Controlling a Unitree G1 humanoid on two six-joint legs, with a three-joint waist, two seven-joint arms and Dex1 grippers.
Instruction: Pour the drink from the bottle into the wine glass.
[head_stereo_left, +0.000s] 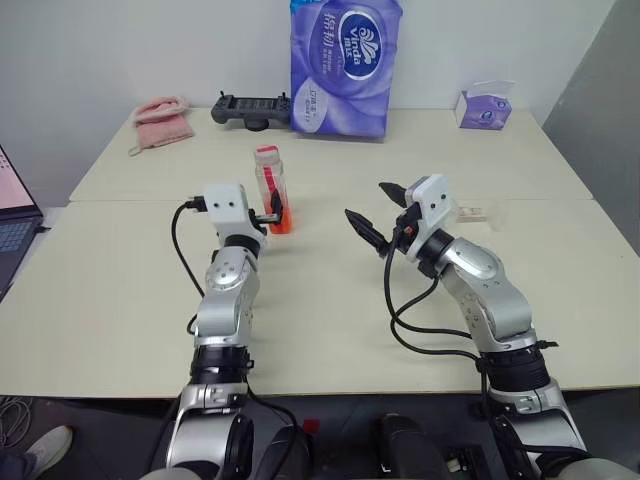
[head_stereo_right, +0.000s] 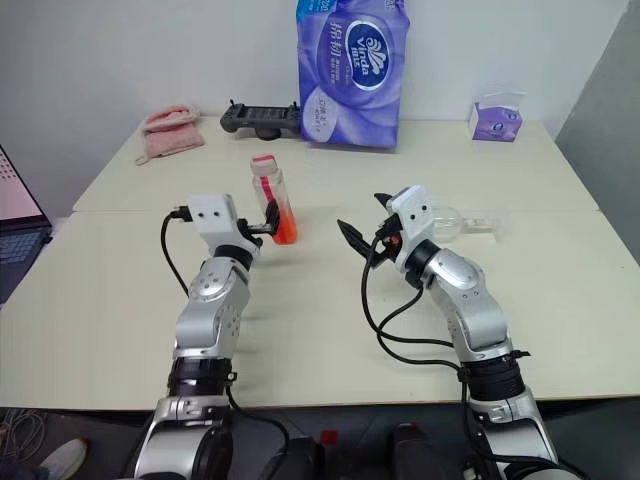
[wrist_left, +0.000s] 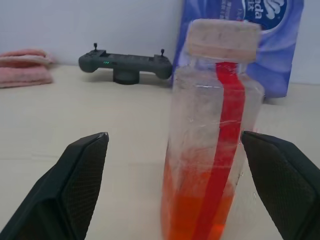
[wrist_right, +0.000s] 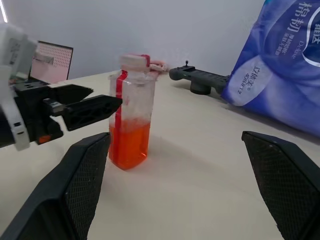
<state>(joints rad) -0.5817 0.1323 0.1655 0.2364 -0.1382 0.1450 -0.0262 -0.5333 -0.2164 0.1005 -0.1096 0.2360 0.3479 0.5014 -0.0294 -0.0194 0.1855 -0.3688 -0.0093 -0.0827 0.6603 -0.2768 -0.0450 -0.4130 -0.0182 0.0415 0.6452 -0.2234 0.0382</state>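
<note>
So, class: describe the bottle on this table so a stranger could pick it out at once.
Start at the big purple tissue pack standing at the far edge of the table. Nearer the robot stands a small clear bottle, just ahead of the open left gripper. It alone has orange-red liquid and a red label strip.

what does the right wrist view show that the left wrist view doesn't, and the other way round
Right wrist view: the left gripper from the side, open beside the bottle, and a laptop screen behind it.
Left wrist view: a pink cloth at the table's far edge, and the bottle close up between that gripper's open fingers.
Both: the bottle upright with its orange-red drink low inside, the black controller, the purple tissue pack.
</note>
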